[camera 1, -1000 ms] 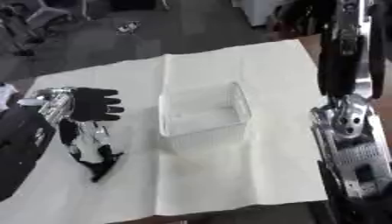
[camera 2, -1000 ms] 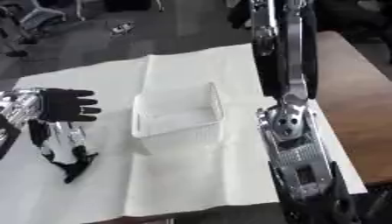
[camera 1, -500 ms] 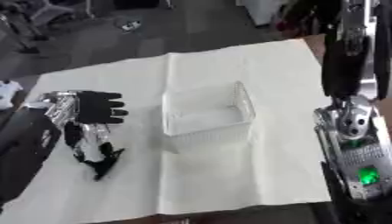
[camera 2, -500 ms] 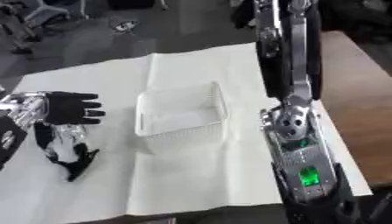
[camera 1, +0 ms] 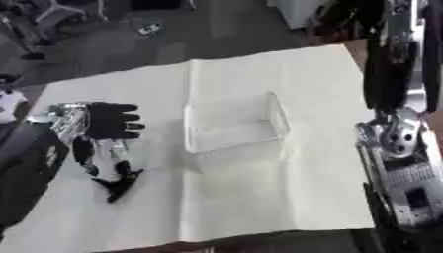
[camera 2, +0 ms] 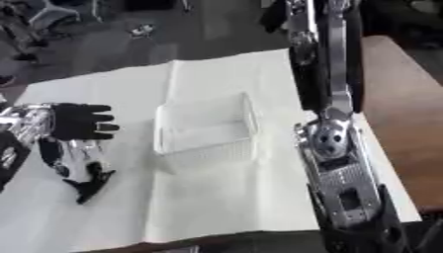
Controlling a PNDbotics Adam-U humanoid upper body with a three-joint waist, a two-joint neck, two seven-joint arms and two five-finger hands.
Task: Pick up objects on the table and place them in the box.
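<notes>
A white plastic box [camera 1: 234, 123] stands open-topped in the middle of the white cloth [camera 1: 294, 188]; I see nothing inside it. My left hand [camera 1: 108, 121] hovers over the cloth to the box's left, its black fingers held straight and pointing toward the box. Below the palm a black and silver shape [camera 1: 112, 180] reaches down to the cloth; I cannot tell whether it belongs to the hand or is a separate thing. My right forearm [camera 2: 342, 173] runs down the right side, and its hand is out of the picture.
The cloth covers most of a brown table [camera 2: 407, 108], whose bare wood shows at the right. Dark floor with chairs and small items lies beyond the far edge. The right arm's upper part [camera 2: 325, 54] hangs over the cloth's far right corner.
My left hand stays nearly in place beside the box. The right forearm has hardly moved, and a green light on it half a second ago no longer shows.
</notes>
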